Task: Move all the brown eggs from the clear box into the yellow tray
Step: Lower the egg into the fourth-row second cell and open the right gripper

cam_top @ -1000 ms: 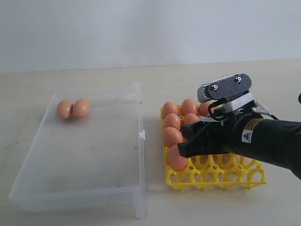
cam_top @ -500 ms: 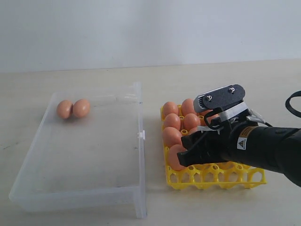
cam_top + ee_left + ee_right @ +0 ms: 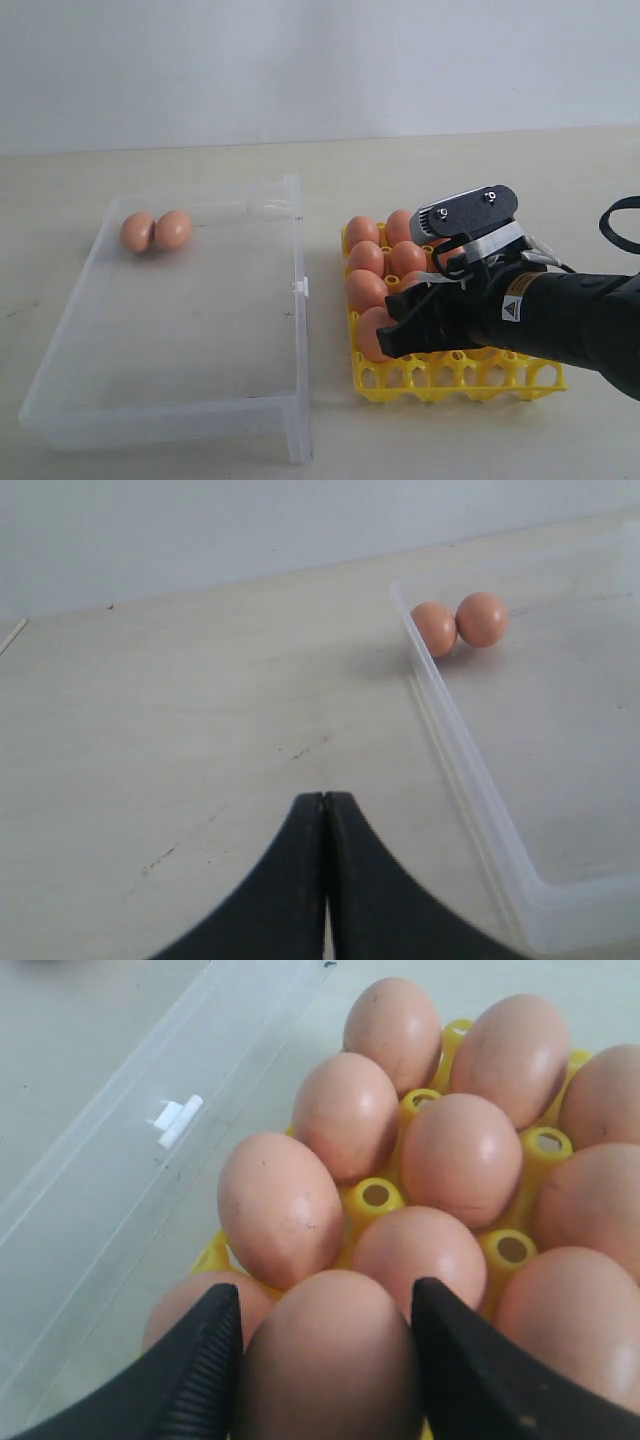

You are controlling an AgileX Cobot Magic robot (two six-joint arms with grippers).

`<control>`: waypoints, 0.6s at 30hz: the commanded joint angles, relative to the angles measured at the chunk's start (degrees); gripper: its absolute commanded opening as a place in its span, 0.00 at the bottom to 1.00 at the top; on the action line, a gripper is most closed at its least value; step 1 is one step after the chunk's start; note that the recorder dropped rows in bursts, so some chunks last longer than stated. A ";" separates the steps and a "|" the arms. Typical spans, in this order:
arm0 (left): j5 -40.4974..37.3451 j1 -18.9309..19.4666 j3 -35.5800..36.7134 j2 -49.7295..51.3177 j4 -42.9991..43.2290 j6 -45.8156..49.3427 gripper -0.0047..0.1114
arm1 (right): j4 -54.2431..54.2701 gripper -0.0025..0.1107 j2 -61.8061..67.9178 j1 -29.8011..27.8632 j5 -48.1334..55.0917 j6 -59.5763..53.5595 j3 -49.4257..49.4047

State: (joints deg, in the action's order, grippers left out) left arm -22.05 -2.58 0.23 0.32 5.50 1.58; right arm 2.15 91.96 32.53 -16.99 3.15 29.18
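right gripper point(image 3: 322, 1310) is clamped on one brown egg, the held egg point(image 3: 325, 1385), fingers point(image 3: 205, 1360) pressed to both its flanks, low over the yellow tray point(image 3: 470, 378) at its near-left part; whether the held egg already sits in a cell I can't tell, the arm covers it in the exterior view. brown eggs point(image 3: 345, 1115) fill the tray's left and far cells shoulder to shoulder, yellow pegs showing between them, so there's almost no side room for the fingers there. the tray's near row of cells is open lattice, and so is the near-right edge as far as it shows past the arm. clear box point(image 3: 160, 420) lies just left of the tray, long wall parallel to the tray's left edge, narrow strip of table point(image 3: 450, 170) between them, not touching; the box's white clip point(image 3: 298, 288) faces the tray about level with its middle. two eggs point(image 3: 172, 229) are in the box at the corner farthest from the tray, touching each other, one near or against the wall on the side away from the tray; the rest of the box floor is open. left gripper point(image 3: 325, 815) has its fingers together with nothing between them, over bare table beyond the box's wall on the side away from the tray, well apart from the tray
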 commanded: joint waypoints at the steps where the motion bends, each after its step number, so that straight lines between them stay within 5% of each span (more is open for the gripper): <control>1: 0.35 -0.28 -0.23 -0.32 -0.06 -0.26 0.04 | 0.51 0.02 0.16 -0.29 -0.45 0.00 -0.25; 11: 0.35 -0.28 -0.23 -0.32 -0.06 -0.26 0.04 | 0.50 0.03 0.16 -0.29 1.05 0.00 -0.25; 18: 0.35 -0.28 -0.23 -0.32 -0.06 -0.26 0.04 | 0.83 0.18 0.16 -0.29 1.22 1.53 -0.25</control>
State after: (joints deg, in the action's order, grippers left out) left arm -22.05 -2.58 0.23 0.32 5.50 1.58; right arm 2.91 91.96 32.53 -15.46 3.50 29.18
